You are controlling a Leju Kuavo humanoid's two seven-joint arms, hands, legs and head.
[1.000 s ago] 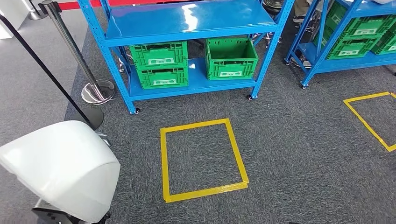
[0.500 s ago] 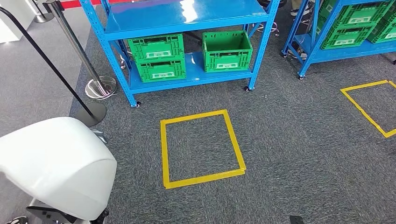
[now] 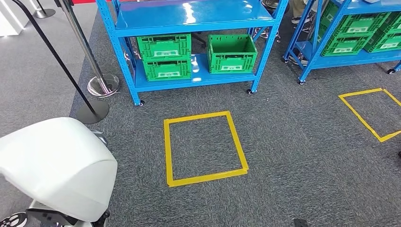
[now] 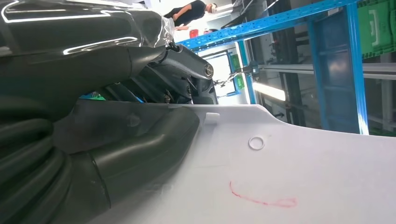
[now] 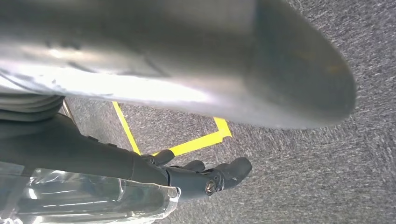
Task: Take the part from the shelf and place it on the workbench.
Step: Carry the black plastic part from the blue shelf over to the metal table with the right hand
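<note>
A large white curved part bulks at the lower left of the head view, carried low beside my body. The left wrist view has my left hand holding this white part, the thick thumb lying flat against its smooth surface, which bears a red pen mark. My right hand hangs over the grey carpet with its dark fingers loosely extended and nothing in them. A blue shelf stands ahead.
Three green crates, two stacked and one alone, sit on the shelf's lower level. A yellow tape square marks the carpet before it, another lies to the right. A stanchion base stands left; a second shelf stands at right.
The whole picture has shifted a little as the camera moved: shelf and tape squares sit slightly differently. The white part stays at the lower left in my left hand.
</note>
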